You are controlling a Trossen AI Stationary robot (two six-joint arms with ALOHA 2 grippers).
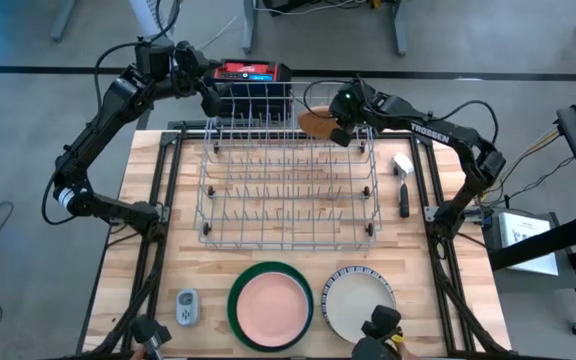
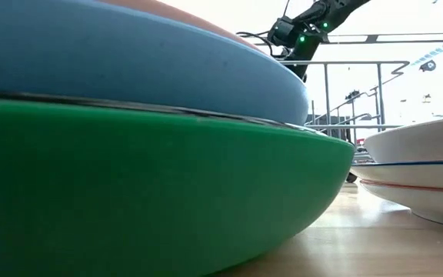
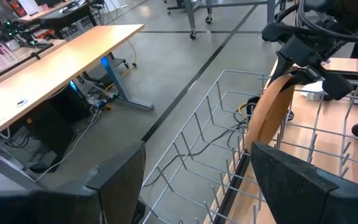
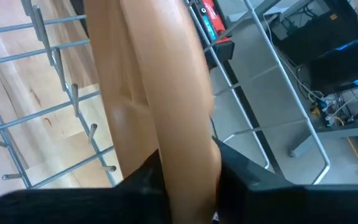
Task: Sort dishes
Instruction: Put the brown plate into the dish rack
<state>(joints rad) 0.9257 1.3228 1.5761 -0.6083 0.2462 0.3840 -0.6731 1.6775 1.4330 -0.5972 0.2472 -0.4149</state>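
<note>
Tan plate [image 1: 317,122] on edge between right gripper [image 4: 188,177] fingers, at far right corner of wire rack [image 1: 288,185]. Fingers either side of rim; gripping or loosening: cannot tell. Left gripper [image 1: 206,97] open, empty, far left of rack. Green, pink stack [image 1: 271,306] and cream plate [image 1: 359,304] well behind, at near edge. Risk: plate missing tines, tipping flat or over rack's far wall.

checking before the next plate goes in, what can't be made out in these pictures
- Low view: the green plate fills the lower left and hides the rack floor.
- Right wrist view: the tan plate covers part of the rack; whether it sits in a slot is unclear.
- High view: the striped plate is partly covered at the bottom edge.
</note>
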